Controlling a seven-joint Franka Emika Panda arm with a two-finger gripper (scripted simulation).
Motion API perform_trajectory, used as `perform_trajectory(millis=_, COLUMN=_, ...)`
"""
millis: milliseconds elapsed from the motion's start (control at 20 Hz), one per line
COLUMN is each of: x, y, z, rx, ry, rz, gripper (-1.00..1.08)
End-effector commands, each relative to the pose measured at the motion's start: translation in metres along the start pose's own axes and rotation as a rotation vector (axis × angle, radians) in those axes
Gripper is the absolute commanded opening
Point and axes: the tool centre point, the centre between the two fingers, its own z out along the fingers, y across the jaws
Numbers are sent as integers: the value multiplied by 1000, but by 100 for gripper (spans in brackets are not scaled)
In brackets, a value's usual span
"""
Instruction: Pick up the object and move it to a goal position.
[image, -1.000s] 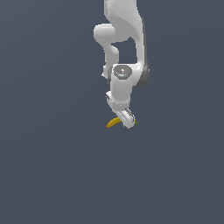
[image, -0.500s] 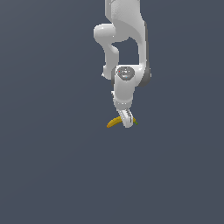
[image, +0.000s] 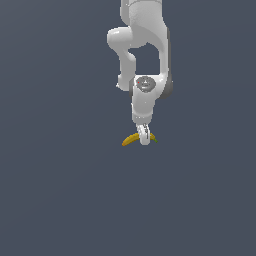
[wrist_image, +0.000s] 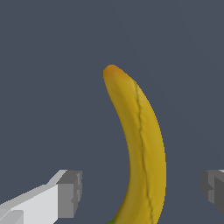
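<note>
The object, a curved yellow banana (image: 130, 140), lies on the grey floor. Its dark greenish tip shows just past the gripper on the exterior view's right. My gripper (image: 144, 139) points straight down over the banana's middle. In the wrist view the banana (wrist_image: 142, 144) runs between the two grey fingertips (wrist_image: 70, 192), with a clear gap on each side. The gripper (wrist_image: 142, 190) is open and straddles the banana without touching it.
The plain dark grey floor (image: 60, 200) spreads on all sides. The white arm (image: 145, 60) rises from the gripper to the top edge of the exterior view.
The wrist has turned and the hand has straightened from a tilt to upright. The banana has not moved.
</note>
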Motion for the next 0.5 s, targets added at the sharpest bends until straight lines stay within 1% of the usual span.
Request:
perform_trajectory(millis=0, x=-1, y=1, z=1, rx=0, ry=1, rz=20, gripper=100)
perform_trajectory(millis=450, x=-2, y=2, z=6, rx=0, ry=1, rz=26, gripper=100)
